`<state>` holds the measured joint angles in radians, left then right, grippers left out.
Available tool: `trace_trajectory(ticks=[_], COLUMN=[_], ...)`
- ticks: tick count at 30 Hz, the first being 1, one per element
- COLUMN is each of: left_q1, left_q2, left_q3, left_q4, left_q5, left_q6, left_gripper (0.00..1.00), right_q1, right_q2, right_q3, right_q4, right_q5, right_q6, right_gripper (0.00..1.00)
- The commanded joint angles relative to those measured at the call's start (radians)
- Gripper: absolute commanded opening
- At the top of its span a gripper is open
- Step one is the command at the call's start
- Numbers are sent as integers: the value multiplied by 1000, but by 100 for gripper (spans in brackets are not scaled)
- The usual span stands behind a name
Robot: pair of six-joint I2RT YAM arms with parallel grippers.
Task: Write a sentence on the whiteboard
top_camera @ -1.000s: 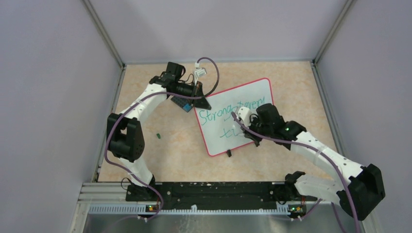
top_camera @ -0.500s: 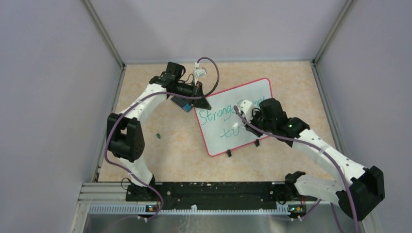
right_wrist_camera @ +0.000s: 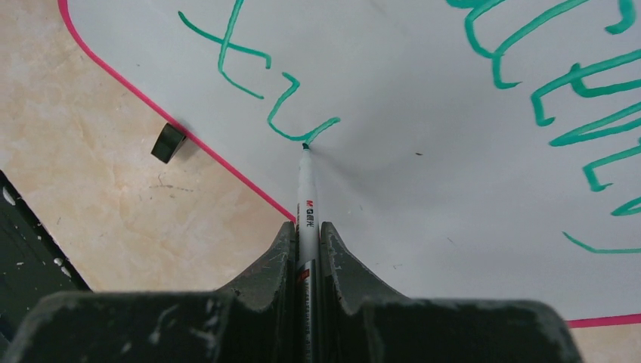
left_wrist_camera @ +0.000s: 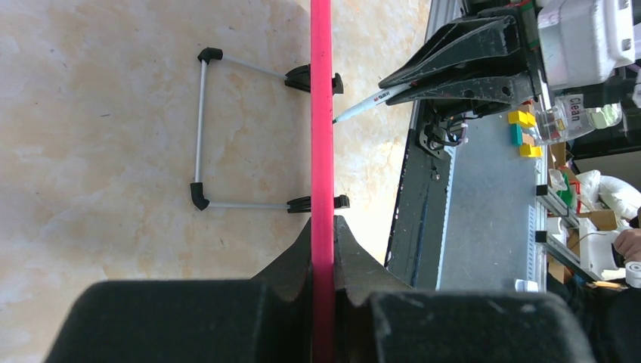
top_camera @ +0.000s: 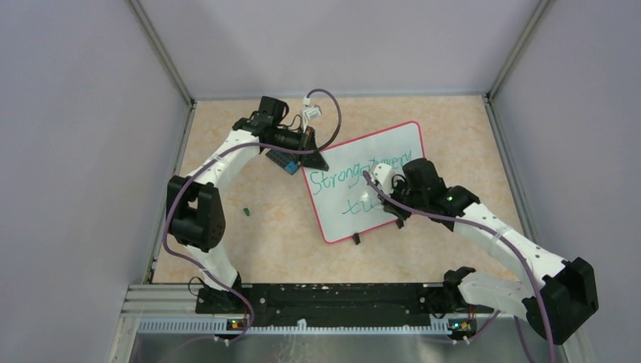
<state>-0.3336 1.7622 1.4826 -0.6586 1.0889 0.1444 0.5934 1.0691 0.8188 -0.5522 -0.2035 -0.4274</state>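
Board looks light, stiff, slick: left gripper clamps its rim to steady it, right gripper pinches the marker.

The whiteboard (edge-on), apparently snug in left end effector

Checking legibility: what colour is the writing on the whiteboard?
Teal green writing, best in right wrist view.
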Motion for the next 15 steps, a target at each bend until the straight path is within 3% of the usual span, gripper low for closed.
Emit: trace_trajectory(ticks=[1,15], left_q1=[-20,-20], left_q2=[36,26], left_q3=[2,-5], left_q4=[-28,-27], left_q5=[-38,-38], left_q6=[63,69], left_gripper=[0,0], right_q1=[-9,-9], right_q2=[3,-56], right_q3=[-22,85], right_q4=[0,-80], right_q5=[3,4], right_q6=[-24,-25], right_gripper=[0,0])
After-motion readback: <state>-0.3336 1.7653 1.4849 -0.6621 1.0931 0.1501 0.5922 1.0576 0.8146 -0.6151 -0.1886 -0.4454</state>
